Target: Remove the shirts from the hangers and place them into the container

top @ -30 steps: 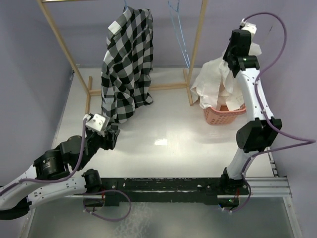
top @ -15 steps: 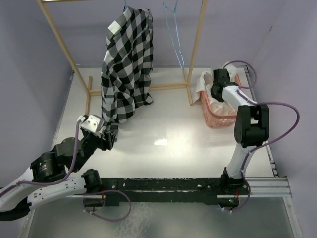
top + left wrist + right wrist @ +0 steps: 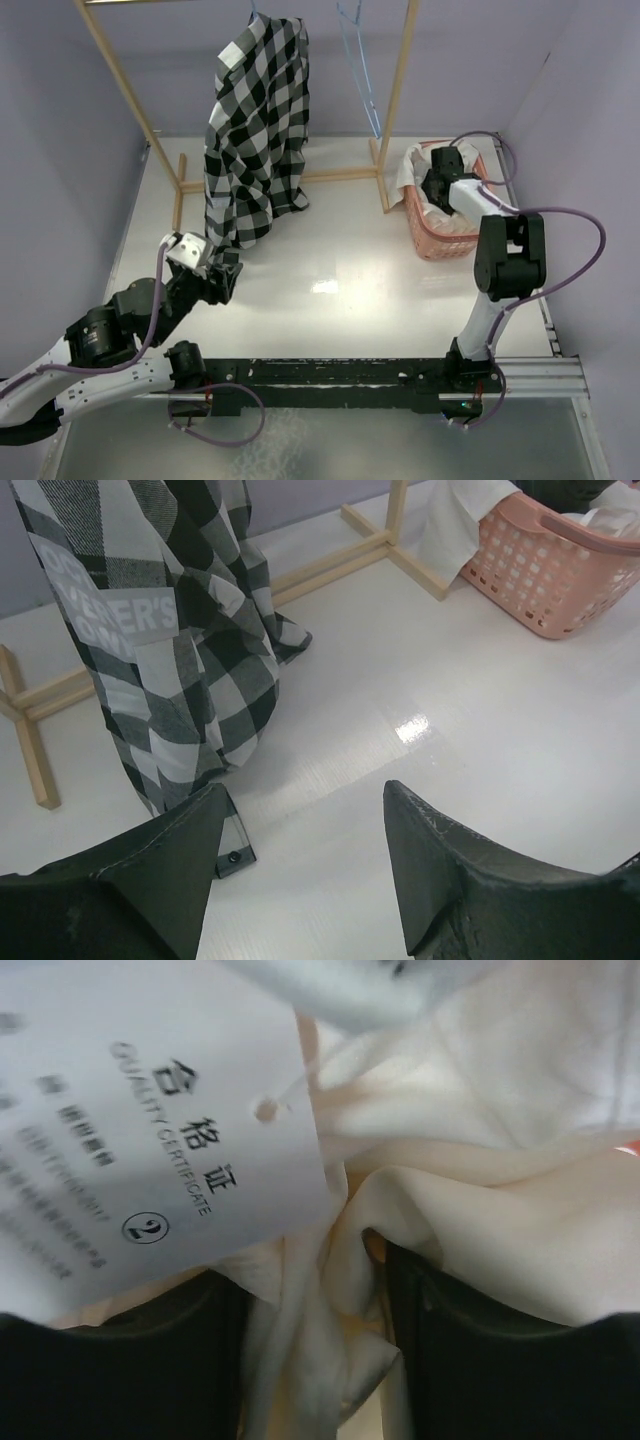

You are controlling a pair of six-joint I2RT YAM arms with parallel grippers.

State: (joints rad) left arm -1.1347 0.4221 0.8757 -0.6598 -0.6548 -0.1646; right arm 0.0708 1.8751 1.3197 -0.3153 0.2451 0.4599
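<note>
Hanging upright well left of the basket (image 3: 440, 245), the plaid shirt (image 3: 255, 130) is dangling its hem just beyond the left claw (image 3: 305, 800), which is gaping empty. The right claw (image 3: 435, 185) is sitting inside the basket amid the white shirt (image 3: 480, 1110), its grip opening.

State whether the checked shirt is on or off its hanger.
On: the checked shirt hangs full length from the top of the wooden rack.
</note>
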